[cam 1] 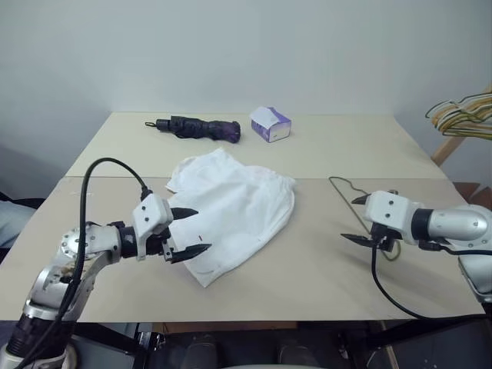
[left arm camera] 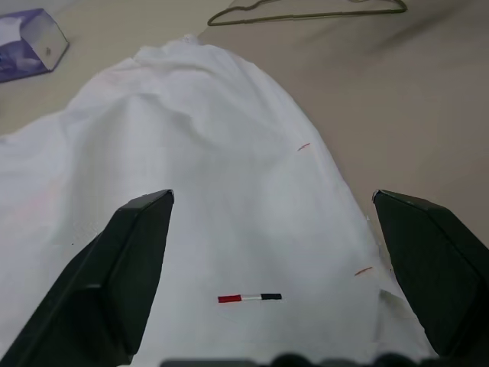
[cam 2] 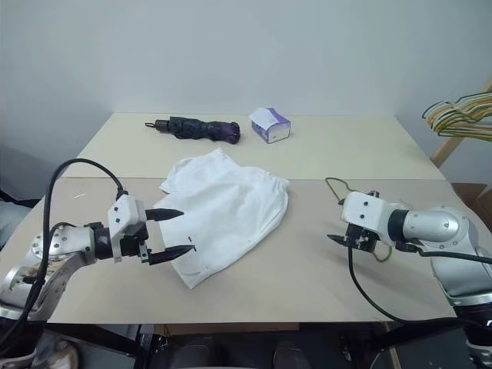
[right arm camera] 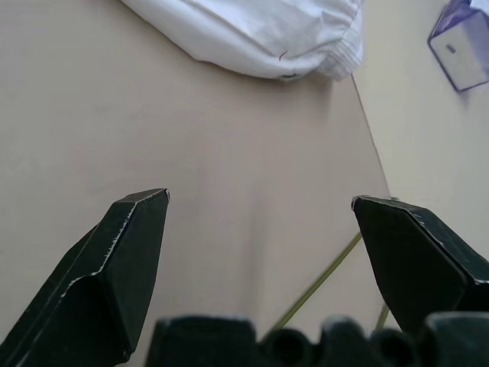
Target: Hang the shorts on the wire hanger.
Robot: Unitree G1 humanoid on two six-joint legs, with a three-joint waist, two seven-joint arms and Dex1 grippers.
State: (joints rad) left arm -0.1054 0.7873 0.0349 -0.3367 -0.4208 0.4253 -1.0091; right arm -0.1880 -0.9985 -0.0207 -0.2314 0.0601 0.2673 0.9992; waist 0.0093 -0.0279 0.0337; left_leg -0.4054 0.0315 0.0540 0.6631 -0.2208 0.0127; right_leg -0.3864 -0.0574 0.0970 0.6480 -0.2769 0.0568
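The white cloth shorts (cam 1: 234, 209) lie spread flat and a little rumpled near the middle of the beige table (cam 1: 338, 157), with the gathered waistband on the far side and one hem corner turned toward the near edge. A small red, white and dark label (left arm camera: 250, 297) sits on the cloth near that hem. The left gripper (cam 1: 191, 231) stands at the near left side of the shorts, above the cloth, and its two black fingers (left arm camera: 114, 283) are spread wide with nothing between them. In the left wrist view the white cloth lies directly under and ahead of these fingers. The thin grey-olive wire hanger (cam 1: 347, 188) lies flat on the table to the right of the shorts, apart from them, and its nearer part is hidden behind the right arm. The right gripper (cam 1: 357, 220) is over this hanger, pointing toward the shorts, and its black fingers (right arm camera: 114, 267) are also wide apart and hold nothing; a piece of the hanger wire shows on the table between them in the right wrist view. On the far half of the table a folded dark purple umbrella (cam 1: 198, 127) lies beside a small white and purple tissue box (cam 1: 270, 124). A bunch of yellow, green and orange hangers (cam 1: 463, 115) hangs at the right, past the table.
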